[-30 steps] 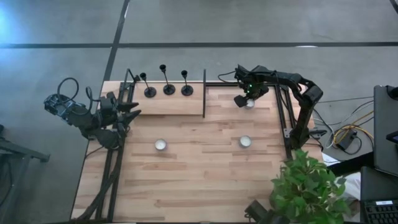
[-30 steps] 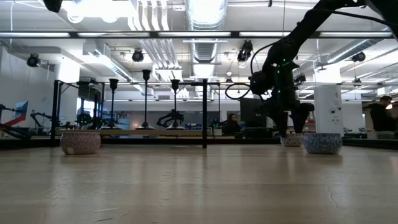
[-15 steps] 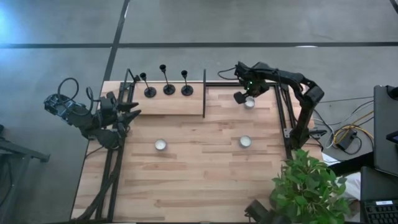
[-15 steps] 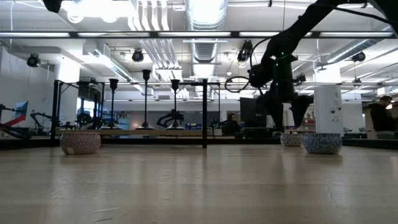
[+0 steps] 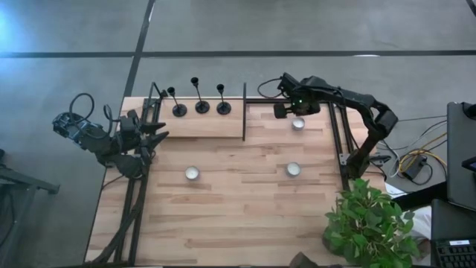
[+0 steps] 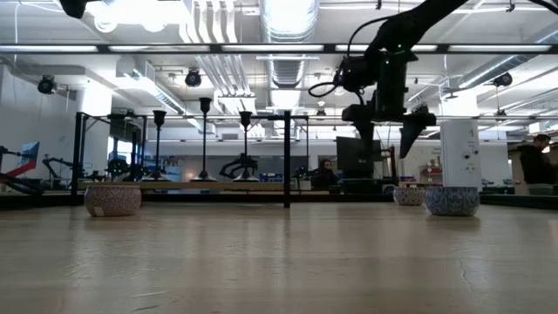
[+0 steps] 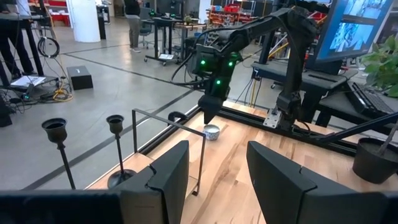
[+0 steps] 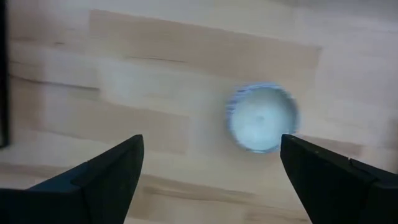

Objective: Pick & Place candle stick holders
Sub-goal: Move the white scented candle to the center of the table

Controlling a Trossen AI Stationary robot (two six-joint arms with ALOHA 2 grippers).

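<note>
your three black metal candle stick holders (image 5: 201, 98), each a round flat base with a thin stem and a tiny cup, stand upright in a row on the raised wooden shelf (image 5: 201, 125) at the table's far left corner, untouched. the black upright frame (image 5: 244, 112) at the shelf's end stands between them and the right gripper (image 5: 281, 112), which hangs above the table with its jaws spread wide and nothing in them, just beside the small round patterned bowl at the far right. the left gripper (image 5: 154, 134) waits near the shelf's left end, jaws partly parted and empty.

watch the reach: if you swing the right arm straight across, it will likely strike that frame. the holders look top-heavy and stand close together, so a careless close on one stem could topple its neighbour.

the table (image 5: 238, 216) is pale wood planking, bare but for two more small patterned bowls. a potted green plant (image 5: 370, 223) sits at the near right corner. beyond lies an open workshop with ceiling ducts and bright strip lights.
</note>
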